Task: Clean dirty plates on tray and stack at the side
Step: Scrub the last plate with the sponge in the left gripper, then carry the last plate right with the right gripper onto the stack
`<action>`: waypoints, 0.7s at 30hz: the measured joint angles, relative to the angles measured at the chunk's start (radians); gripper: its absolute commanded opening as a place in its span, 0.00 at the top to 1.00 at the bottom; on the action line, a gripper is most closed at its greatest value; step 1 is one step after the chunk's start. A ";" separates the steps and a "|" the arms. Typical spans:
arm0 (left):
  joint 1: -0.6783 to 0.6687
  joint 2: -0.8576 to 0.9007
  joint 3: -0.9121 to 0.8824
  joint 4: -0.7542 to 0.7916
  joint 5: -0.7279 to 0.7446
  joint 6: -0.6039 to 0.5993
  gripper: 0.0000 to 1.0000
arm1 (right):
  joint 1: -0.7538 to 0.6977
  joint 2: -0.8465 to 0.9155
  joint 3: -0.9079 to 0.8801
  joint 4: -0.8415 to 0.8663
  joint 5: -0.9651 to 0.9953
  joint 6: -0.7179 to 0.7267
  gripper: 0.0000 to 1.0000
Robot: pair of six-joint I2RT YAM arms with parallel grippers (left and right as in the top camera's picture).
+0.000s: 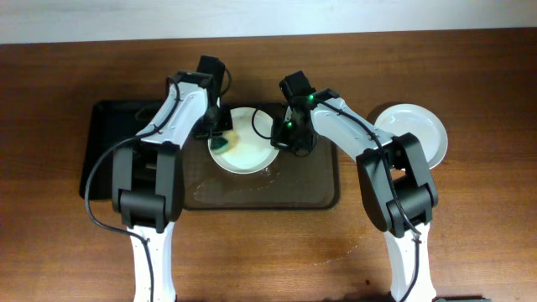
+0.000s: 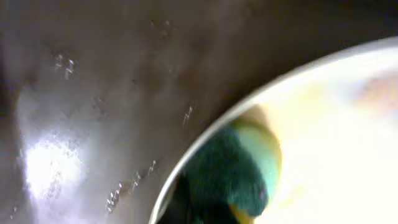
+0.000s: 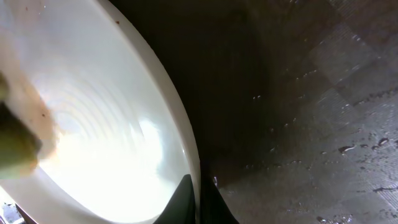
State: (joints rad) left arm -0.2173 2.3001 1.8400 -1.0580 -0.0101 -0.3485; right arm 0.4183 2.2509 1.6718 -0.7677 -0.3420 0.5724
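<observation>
the right gripper [image 1: 289, 139] is closed on the right rim of the dirty plate [image 1: 249, 153]; in the right wrist view its dark fingers [image 3: 184, 200] sit on either side of that rim, one on the inner slope and one outside it. the plate fills the space to the left of these fingers, with a thin brown smear [image 3: 38, 117] on its far side. across the plate, the left gripper [image 1: 216, 130] holds a green and yellow sponge [image 1: 221, 144] at its fingertips, pressed onto the plate just inside its left rim. the left wrist view is blurred and its fingers are hardly seen, but the sponge [image 2: 239, 174] sits right at the tip, touching the white surface. the plate rests on the upper middle of the tray [image 1: 312, 181], between the two grippers. the tray's textured base lies just beyond the right fingers and carries water drops, and the left wrist view shows a wet sheen on it [image 2: 93, 124], which the overhead view hardly shows. only the overhead view shows what lies farther out: a clean plate [image 1: 415, 134] on the table [image 1: 470, 235], well apart to the right of the right gripper, and a black tray [image 1: 105, 143] to the left of the left gripper, partly under the left arm.
</observation>
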 measured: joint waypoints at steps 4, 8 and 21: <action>0.007 0.058 0.183 -0.284 0.023 0.100 0.99 | 0.000 0.000 0.000 -0.002 0.000 0.000 0.96; 0.051 0.064 0.427 -0.387 0.032 0.151 0.99 | -0.002 0.000 0.000 -0.003 -0.008 -0.020 0.96; 0.112 0.064 0.527 -0.343 0.033 0.170 0.99 | 0.063 -0.337 -0.013 -0.268 0.499 -0.108 0.96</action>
State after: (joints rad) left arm -0.1051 2.3642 2.3672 -1.4010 0.0227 -0.1787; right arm 0.4808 1.9137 1.6585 -1.0355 0.1566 0.4641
